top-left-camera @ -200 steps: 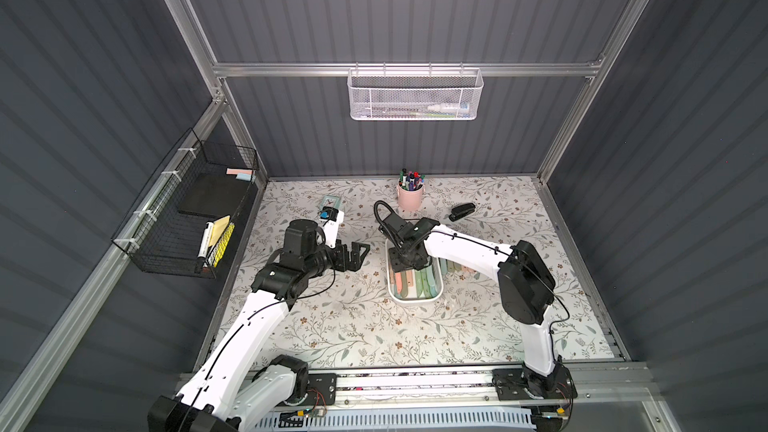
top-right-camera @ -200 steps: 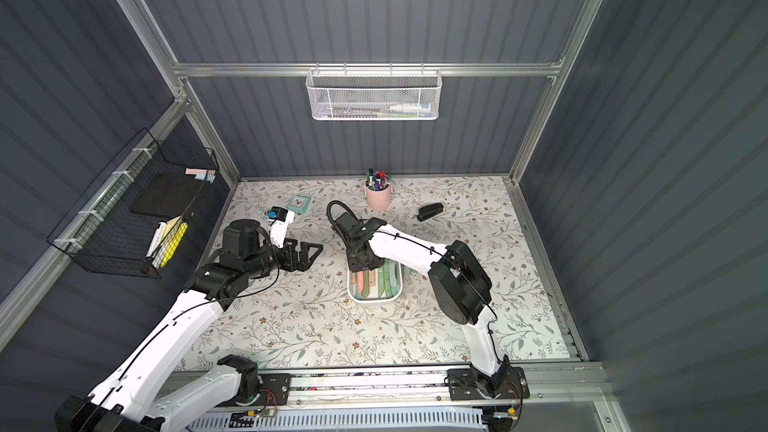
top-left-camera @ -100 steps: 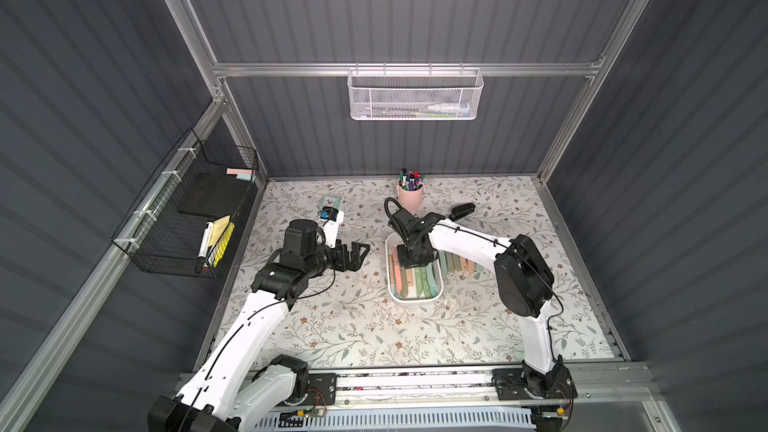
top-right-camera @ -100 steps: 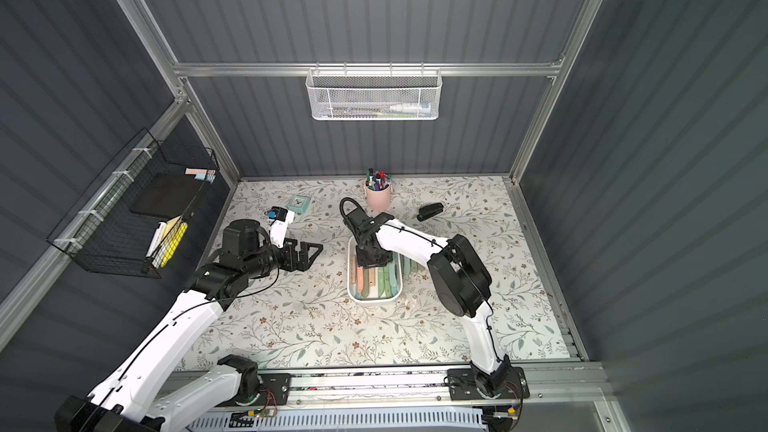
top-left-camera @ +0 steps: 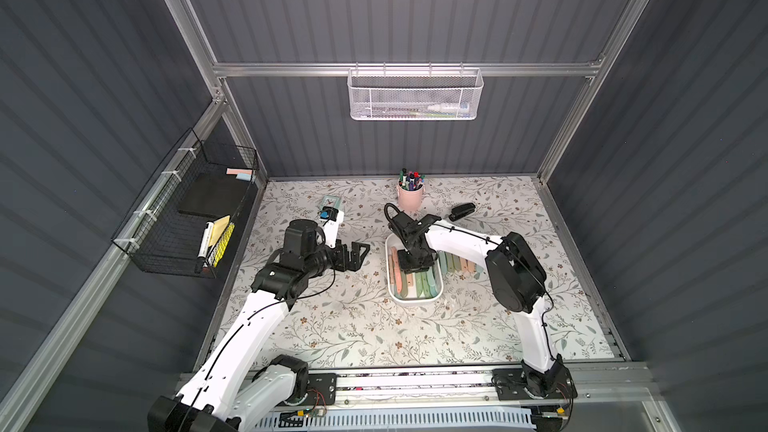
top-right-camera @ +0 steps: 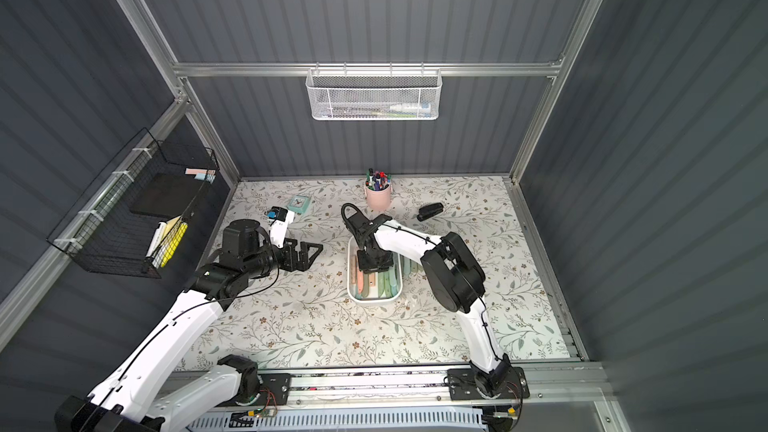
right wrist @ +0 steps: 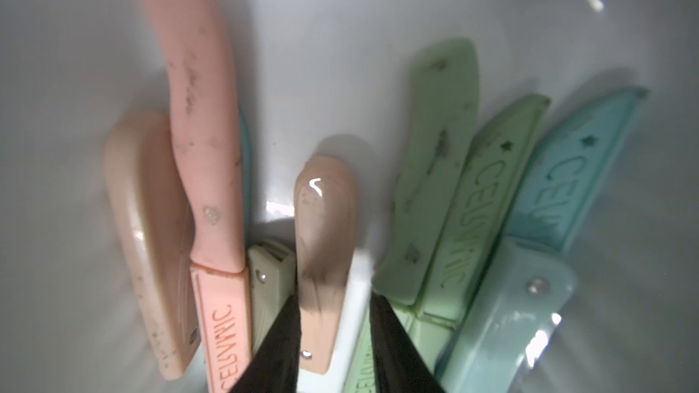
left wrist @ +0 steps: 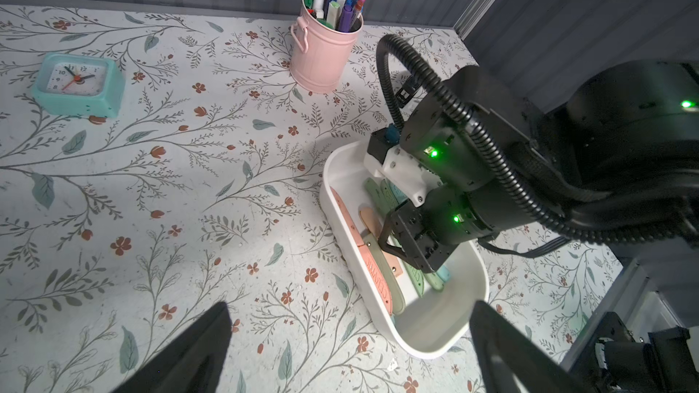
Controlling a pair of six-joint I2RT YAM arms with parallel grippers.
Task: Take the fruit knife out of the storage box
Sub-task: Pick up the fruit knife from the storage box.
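Note:
The storage box (top-left-camera: 415, 300) (top-right-camera: 374, 300) is a shallow white tub in mid-table holding several pastel fruit knives. My right gripper (top-left-camera: 415, 263) (top-right-camera: 375, 264) reaches down into its far half. In the right wrist view the gripper (right wrist: 334, 298) straddles the peach handle of one fruit knife (right wrist: 325, 221). One finger lies against the handle and a strip of white shows between it and the other finger. The left wrist view shows the same knife (left wrist: 370, 219) and tub rim (left wrist: 427, 349). My left gripper (top-left-camera: 362, 252) (left wrist: 350, 308) hovers wide open and empty, left of the box.
Several more pastel knives (top-left-camera: 457, 263) lie on the table right of the box. A pink pen cup (top-left-camera: 410, 197), a black stapler (top-left-camera: 461, 211) and a teal clock (left wrist: 77, 85) stand at the back. A black wire basket (top-left-camera: 187, 218) and a white mesh basket (top-left-camera: 415, 95) hang on the walls.
My right gripper has dropped in, its jaws narrowing round the peach handle. The left arm has stayed put.

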